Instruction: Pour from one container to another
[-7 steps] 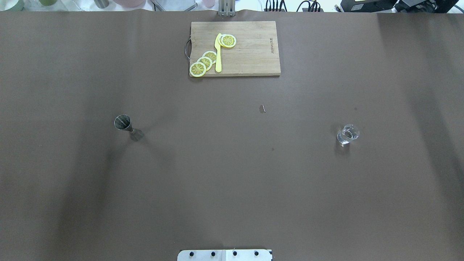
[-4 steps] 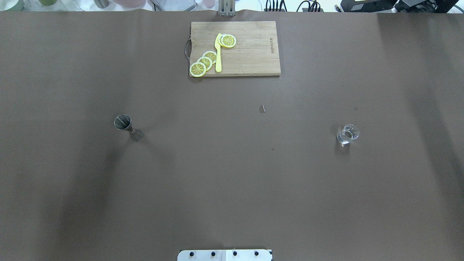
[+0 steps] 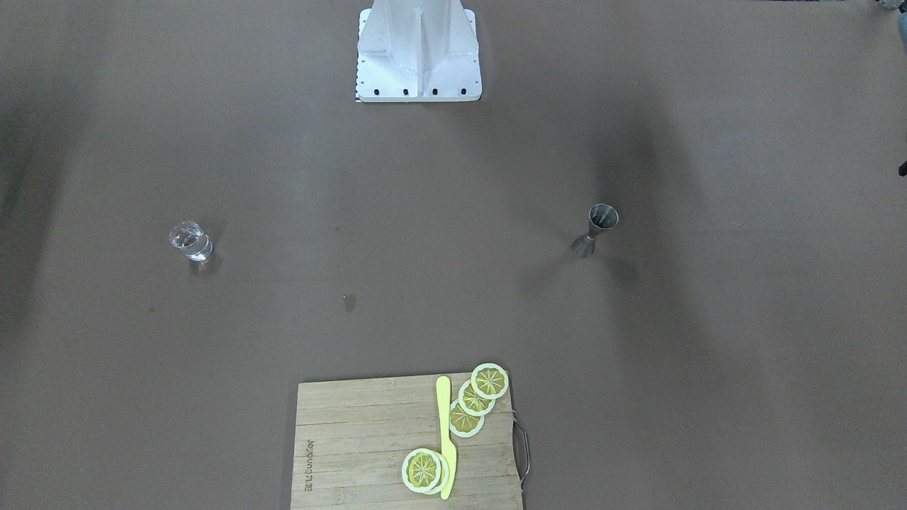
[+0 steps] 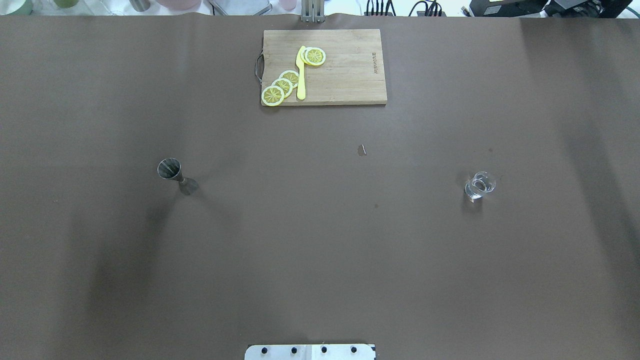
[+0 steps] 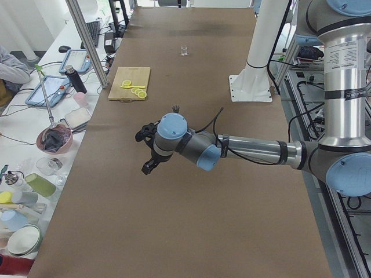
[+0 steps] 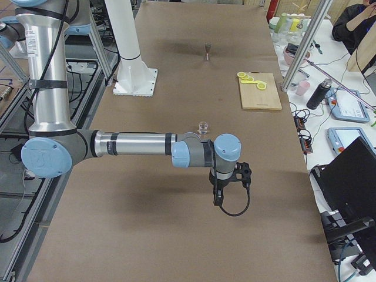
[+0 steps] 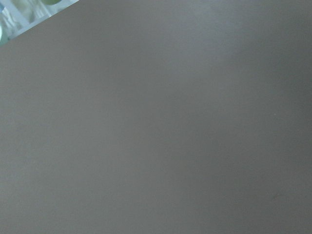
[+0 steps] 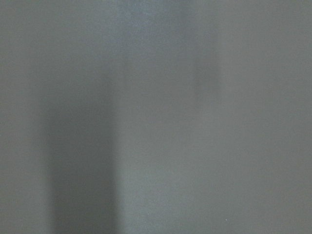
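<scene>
While the glass tumbler (image 4: 480,186) stands untouched on the right half of the table (image 4: 320,260), well apart from the jigger (image 4: 172,175) at left, pouring seems not yet begun, and the next move is to reach for the jigger. Both arms stretch out level above the table; the right gripper (image 6: 218,198) and the left gripper (image 5: 148,168) are open.

Brown table covering (image 7: 161,126) fills the view, blurred pale sliver (image 7: 19,12) top-left.
</scene>
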Motion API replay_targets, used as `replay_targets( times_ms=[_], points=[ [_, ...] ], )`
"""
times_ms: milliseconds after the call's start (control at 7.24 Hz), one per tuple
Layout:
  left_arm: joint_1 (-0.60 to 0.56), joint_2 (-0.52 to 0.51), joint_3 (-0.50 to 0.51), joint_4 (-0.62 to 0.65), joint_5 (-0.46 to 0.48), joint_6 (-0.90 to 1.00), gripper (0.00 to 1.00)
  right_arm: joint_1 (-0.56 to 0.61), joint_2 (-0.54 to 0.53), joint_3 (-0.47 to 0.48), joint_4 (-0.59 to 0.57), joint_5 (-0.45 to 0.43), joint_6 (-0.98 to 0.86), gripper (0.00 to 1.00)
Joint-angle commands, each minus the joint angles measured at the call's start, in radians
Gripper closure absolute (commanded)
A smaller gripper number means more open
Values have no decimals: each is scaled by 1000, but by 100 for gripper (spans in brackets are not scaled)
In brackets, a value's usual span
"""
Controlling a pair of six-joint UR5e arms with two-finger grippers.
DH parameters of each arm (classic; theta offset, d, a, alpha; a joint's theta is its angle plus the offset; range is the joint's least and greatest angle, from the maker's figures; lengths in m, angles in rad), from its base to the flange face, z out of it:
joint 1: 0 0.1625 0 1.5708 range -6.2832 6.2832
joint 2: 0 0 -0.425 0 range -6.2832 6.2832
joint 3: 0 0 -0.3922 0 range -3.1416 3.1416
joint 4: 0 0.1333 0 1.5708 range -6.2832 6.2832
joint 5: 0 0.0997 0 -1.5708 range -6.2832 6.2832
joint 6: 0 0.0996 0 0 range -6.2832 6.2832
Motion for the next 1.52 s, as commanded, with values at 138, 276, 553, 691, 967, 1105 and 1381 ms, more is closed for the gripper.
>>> replay_targets(
  times_ms=[138, 276, 553, 691, 967, 1105, 1381],
  points=[
    [230, -22, -1, -217, 125, -3, 1, -9, 1, -1, 3, 4, 0, 0],
    [271, -44, -8, -240, 162, -5, 1, -9, 1, -1, 3, 4, 0, 0],
    [314, -46, -20, -250, 162, -8, 1, -32, 3, -30, 38, 2, -3, 0],
    [326, -46, -21, -262, 162, -64, 1, -63, 4, -36, 109, -4, 0, 0],
    [407, -38, -23, -355, 216, -234, 1, -77, 35, -26, 121, 24, -4, 0],
    [450, -11, -29, -427, 295, -283, 1, -77, 38, 6, 121, 68, -6, 0],
    [608, 58, -50, -654, 506, -590, 1, -110, 40, 98, 118, 74, -7, 0]
  ],
)
